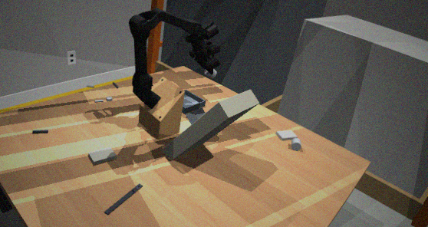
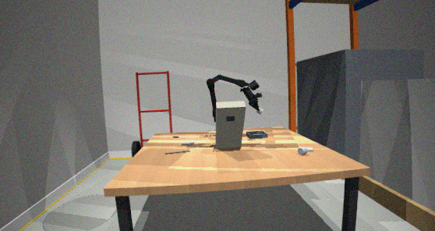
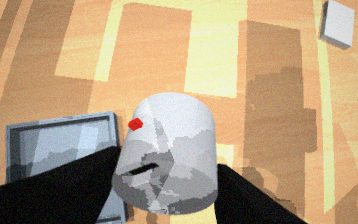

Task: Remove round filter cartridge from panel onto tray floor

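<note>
Claw [image 3: 165, 192] pinching the pale grey round filter cartridge [image 3: 167, 150] aloft.
Cartridge is appearing rigid, smooth-walled, likely light; its round side is giving the surest hold.

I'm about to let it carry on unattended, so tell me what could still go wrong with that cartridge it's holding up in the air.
1. The gripper holds the filter cartridge high above the table; released from here it would likely bounce or roll.
2. In the wrist view the tray lies off to the left, not beneath the cartridge, so a drop now would probably miss it.
3. The tray sits close to the wooden block and the panel; the descent may clip them.
</note>
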Available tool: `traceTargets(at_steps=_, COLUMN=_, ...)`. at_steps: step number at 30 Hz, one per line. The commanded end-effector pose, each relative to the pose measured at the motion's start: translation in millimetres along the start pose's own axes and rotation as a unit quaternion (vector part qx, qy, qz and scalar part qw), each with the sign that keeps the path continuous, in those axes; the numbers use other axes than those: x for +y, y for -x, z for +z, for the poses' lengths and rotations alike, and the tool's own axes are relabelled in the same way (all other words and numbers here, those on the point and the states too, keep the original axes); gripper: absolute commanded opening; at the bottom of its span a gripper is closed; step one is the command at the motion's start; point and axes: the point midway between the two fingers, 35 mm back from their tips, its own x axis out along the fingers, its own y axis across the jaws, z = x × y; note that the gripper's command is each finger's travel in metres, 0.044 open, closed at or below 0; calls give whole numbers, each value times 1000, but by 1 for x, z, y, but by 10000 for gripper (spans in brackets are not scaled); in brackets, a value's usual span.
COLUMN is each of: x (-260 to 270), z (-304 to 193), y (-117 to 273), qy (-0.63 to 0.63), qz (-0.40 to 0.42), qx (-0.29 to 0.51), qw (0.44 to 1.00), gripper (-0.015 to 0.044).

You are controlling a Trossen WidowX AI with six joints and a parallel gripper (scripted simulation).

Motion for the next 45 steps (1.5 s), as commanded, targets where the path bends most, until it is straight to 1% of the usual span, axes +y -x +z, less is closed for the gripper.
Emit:
traceTargets(at_steps=1, x=31, z=-15, y=-20, qy=47, qz=25, qx=5, qw=999, gripper=0)
traceTargets(at_steps=9, x=79, z=-46, y=-51, qy=126, qz=73, qx=5, qw=989, gripper=0)
traceTargets(at_steps=17, x=117, z=-87, y=-79, qy=208, qz=128, qx=5, qw=970, gripper=0)
traceTargets(at_steps=25, x=120, z=-92, y=-84, qy=215, qz=133, qx=5, qw=967, gripper=0)
traceTargets(at_steps=39, x=121, z=-126, y=-140, qy=215, qz=133, qx=6, qw=967, gripper=0)
traceTargets(at_steps=45, x=120, z=-130, y=-145, qy=215, qz=133, qx=6, qw=967, gripper=0)
